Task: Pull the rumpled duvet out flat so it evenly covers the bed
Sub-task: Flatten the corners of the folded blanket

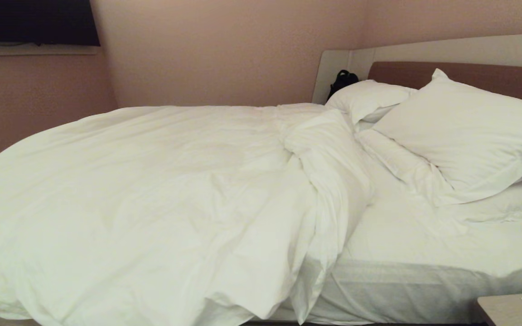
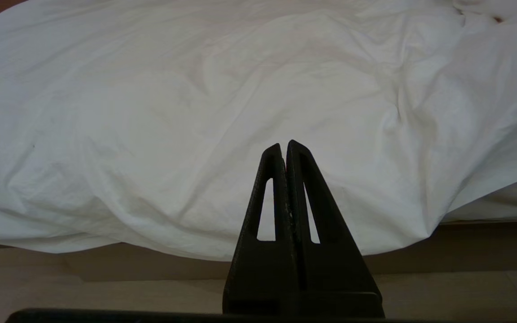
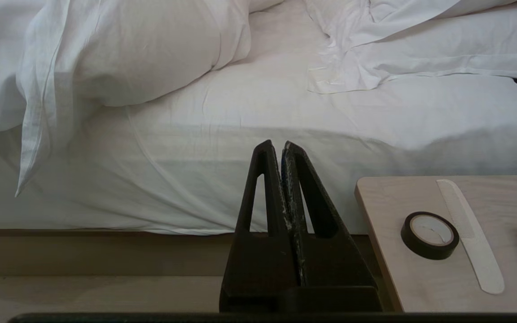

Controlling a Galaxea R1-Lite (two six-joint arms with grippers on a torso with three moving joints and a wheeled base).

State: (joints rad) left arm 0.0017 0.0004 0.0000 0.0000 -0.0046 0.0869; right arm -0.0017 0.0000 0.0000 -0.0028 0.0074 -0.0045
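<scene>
While both my grippers hang with fingers pressed together, the left gripper (image 2: 285, 146) faces the duvet (image 2: 204, 125) bunched just ahead, and my right gripper (image 3: 277, 147) faces the bare sheet (image 3: 249, 116) of the bed (image 1: 460, 74) beyond.

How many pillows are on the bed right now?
3 visible: a far pillow by the headboard, a big pillow propped in front, and a flat pillow beneath it. Others may be hidden.

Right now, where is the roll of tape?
In the right wrist view, the roll of tape lies on the bedside table beside the bed, next to a white comb.
</scene>
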